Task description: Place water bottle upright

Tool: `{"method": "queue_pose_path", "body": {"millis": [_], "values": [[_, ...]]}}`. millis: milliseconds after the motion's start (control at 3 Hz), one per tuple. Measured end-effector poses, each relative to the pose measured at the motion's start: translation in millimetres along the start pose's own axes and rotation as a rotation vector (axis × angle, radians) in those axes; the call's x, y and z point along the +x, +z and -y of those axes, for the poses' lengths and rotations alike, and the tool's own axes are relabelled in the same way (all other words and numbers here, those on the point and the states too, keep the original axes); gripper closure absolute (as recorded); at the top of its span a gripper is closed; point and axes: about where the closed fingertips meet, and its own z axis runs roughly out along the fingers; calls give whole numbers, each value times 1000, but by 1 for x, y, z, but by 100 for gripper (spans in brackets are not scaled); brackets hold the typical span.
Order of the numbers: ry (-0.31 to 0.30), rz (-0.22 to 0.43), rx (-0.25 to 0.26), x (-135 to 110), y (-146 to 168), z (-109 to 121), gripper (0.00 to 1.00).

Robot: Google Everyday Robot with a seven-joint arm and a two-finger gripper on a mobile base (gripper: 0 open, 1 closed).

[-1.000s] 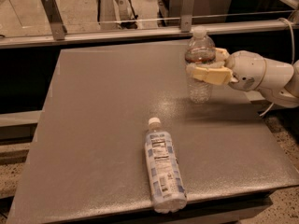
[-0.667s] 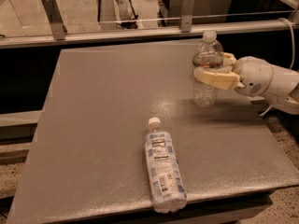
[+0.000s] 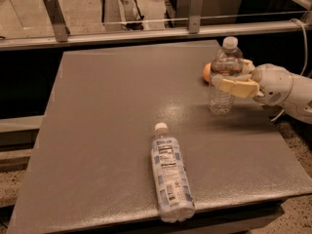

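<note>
Surface: a grey tabletop (image 3: 112,130), with a metal rail (image 3: 146,32) behind it.
Water bottle (image 3: 222,100): upright near the right edge, cap on top; I cannot tell if its base already touches the surface.
Gripper (image 3: 217,78): reaches in from the right, clamped around the bottle's middle, probably to keep it vertical while it is set down.
Larger bottle (image 3: 170,179): lies on its side near the front edge, well apart.

Smooth pincer (image 3: 213,78) at right grips clear ribbed plastic water bottle (image 3: 222,101); table (image 3: 122,106) seemingly matt
</note>
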Motion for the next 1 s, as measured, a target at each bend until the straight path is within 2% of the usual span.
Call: {"method": "queue_pose_path", "body": {"millis": [333, 1000], "values": [[-5, 2, -23, 3, -2, -3, 83], [10, -5, -55, 15, 1, -10, 37]]}}
